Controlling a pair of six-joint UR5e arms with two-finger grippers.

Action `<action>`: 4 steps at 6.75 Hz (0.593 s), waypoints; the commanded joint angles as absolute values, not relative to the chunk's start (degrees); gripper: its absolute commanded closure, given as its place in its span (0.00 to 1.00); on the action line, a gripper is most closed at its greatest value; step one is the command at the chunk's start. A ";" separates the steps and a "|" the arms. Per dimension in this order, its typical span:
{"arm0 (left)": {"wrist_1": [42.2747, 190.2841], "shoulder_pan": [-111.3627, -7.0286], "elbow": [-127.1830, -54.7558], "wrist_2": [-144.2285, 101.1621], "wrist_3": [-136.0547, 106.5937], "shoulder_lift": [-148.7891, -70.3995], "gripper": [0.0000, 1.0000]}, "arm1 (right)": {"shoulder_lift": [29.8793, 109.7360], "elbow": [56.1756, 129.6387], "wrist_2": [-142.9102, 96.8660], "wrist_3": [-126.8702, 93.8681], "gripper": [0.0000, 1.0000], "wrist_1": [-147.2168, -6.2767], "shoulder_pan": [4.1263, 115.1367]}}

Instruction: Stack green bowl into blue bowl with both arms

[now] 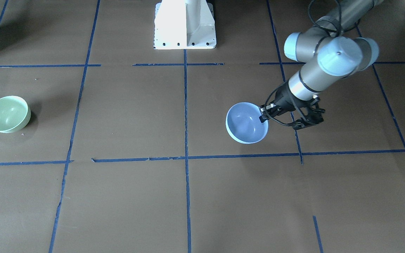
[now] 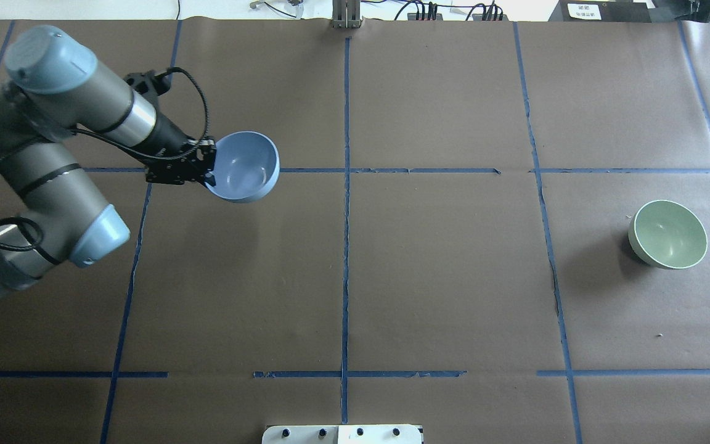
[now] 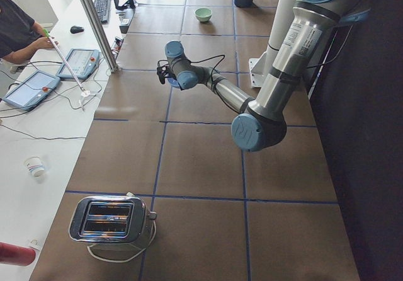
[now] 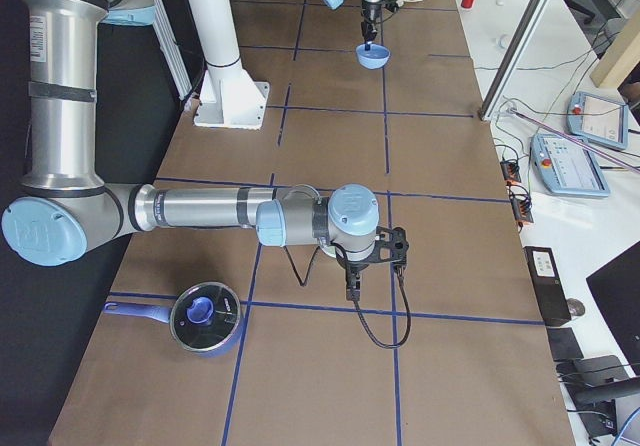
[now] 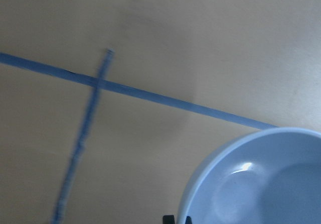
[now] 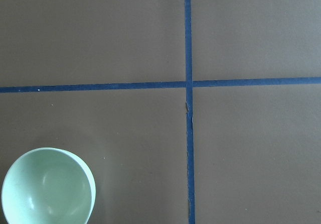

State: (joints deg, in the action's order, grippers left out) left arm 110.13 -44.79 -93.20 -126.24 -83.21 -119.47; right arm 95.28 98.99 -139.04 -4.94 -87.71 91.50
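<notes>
The blue bowl (image 2: 245,168) is held by its rim in the clamped left pincer (image 2: 209,164) at 10 o'clock overhead, apparently for carrying. The green bowl (image 2: 668,234) is found on the tabletop (image 2: 429,277) at 3 o'clock. Whether the right pincer (image 4: 372,266) is apart or together cannot be told.

Brown paper (image 2: 441,277) covers the table, split into squares by blue tape lines (image 2: 346,246). In the front-facing view the white pedestal (image 1: 185,28) stands at 12 o'clock. Seen from the left end, a chrome toaster (image 3: 112,221) sits at 7 o'clock, with a paper cup (image 3: 35,166) at 10 o'clock from it on the white bench. Seen from the right end, a lidded blue saucepan (image 4: 205,317) lies at 7 o'clock.
</notes>
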 commanded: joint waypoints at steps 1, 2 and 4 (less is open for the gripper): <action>107.93 -37.55 -90.55 -117.89 -87.88 -126.45 1.00 | 95.27 99.05 -139.04 -5.01 0.00 -87.71 91.49; 108.02 -35.01 -88.35 -115.86 -89.80 -128.65 1.00 | 95.27 98.97 -139.04 -5.01 0.00 -87.71 91.49; 108.02 -32.97 -87.63 -115.49 -90.35 -129.90 0.99 | 95.27 98.96 -139.13 -5.45 0.00 -87.71 91.49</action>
